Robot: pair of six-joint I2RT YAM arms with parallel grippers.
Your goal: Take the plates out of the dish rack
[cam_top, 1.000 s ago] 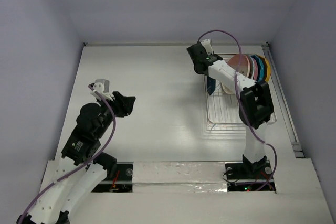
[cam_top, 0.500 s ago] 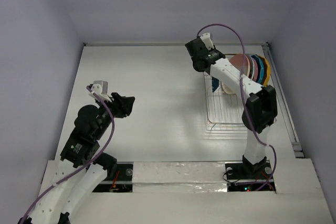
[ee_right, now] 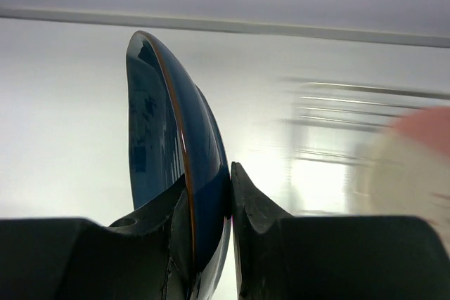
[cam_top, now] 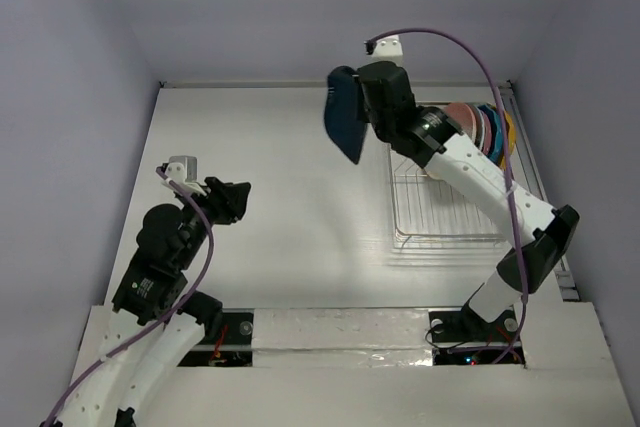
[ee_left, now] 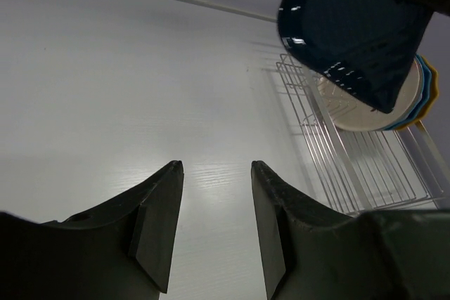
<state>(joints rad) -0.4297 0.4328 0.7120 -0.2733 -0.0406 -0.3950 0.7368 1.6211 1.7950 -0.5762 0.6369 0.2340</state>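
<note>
1. The right fingers were pinched shut on the rim of the dark blue plate, one finger on each face of it.
2. The plate was carried on edge, roughly upright, in the air and clear of the dish rack. In the top view it hung over the bench just left of the rack's far left corner, not far from the bench's far edge.
3. In the right wrist view a thin orange-brown line ran along the plate's rim, and its glossy inner face was turned to the left of that view.
4. The dish rack sat on the bench along the right edge, reaching towards the far right corner. Its near part showed only bare wire.
5. The other plates stood on edge in a tight row at the far end of the rack. A pale one with a reddish-pink tint was at the front, and blue and yellow-orange rims showed behind it. How many there were I could not tell for certain.
6. The left fingers were parted with a moderate gap and held nothing, with only bare bench seen between them.
7. The left arm was raised over the bench's near left part, well apart from the rack. Its wrist camera faced the rack and the blue plate.
</note>
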